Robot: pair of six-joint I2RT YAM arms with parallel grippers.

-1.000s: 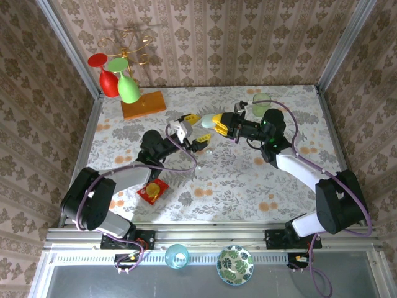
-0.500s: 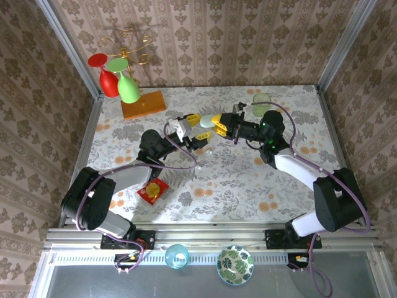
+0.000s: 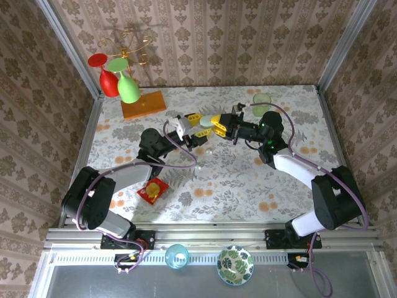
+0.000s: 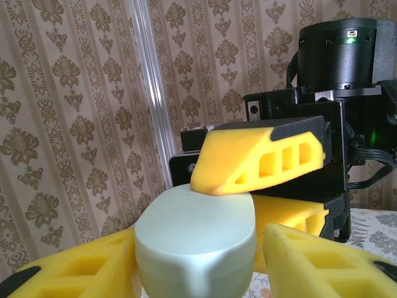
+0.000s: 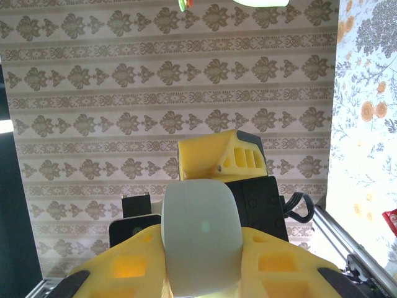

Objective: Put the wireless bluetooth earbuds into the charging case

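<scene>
A pale green oval charging case (image 3: 205, 123) hangs above the middle of the table, closed. My right gripper (image 3: 214, 122) is shut on it; in the right wrist view the case (image 5: 201, 233) sits pinched between the two yellow fingers of that gripper (image 5: 201, 239). My left gripper (image 3: 193, 128) faces it from the left. In the left wrist view its jaws (image 4: 200, 243) straddle the case (image 4: 195, 233): the left finger touches it, the right finger (image 4: 322, 261) stands a small gap away. A tiny whitish piece (image 3: 209, 151), perhaps an earbud, lies on the table below.
A stand with red and green glasses (image 3: 121, 84) on an orange base (image 3: 144, 104) is at the back left. A pale green round thing (image 3: 262, 101) sits at the back. A red and yellow item (image 3: 152, 190) lies near the left arm.
The left gripper has crept right toward the case and its jaws have narrowed around it. The right gripper has kept its hold, barely moving.
</scene>
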